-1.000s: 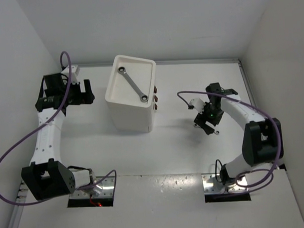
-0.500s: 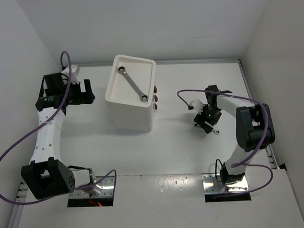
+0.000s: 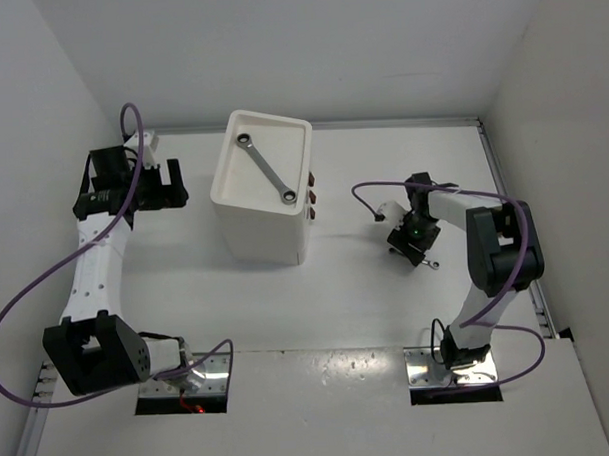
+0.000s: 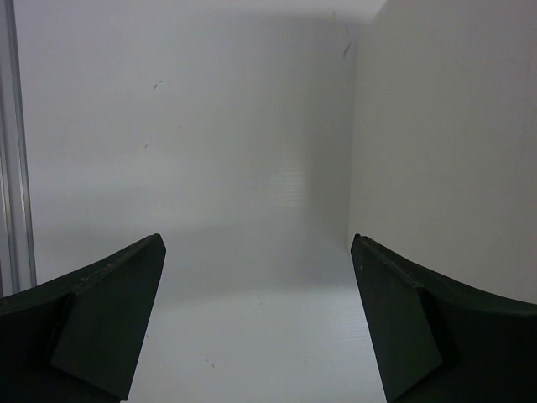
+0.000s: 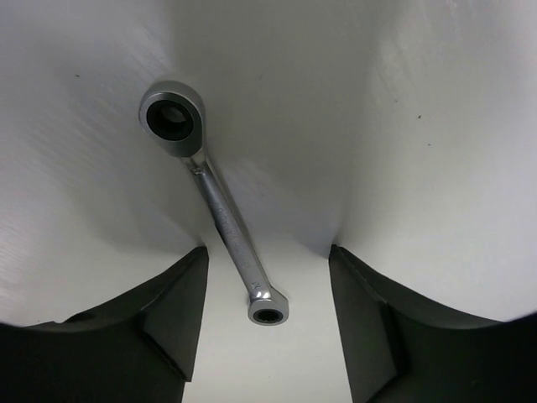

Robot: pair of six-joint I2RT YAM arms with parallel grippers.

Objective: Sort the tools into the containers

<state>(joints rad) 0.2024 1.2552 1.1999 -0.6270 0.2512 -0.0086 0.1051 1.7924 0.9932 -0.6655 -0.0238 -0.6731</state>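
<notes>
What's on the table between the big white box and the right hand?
Nothing. In the top view, the table between the white box and the right hand is bare; the silver wrench lies under the hand itself.

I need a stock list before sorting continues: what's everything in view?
cabinet: one, white, far middle of table
handles: three, dark red-brown, cabinet's right side
tray wrench: one, silver, diagonal in cabinet's top tray
table wrench: one, silver, flat on table, right side
table: one, white, under everything
cables: two, purple, one along each arm
left claw: one, black, open and empty, left of cabinet
right claw: one, black, open, fingers either side of table wrench, not gripping
</notes>
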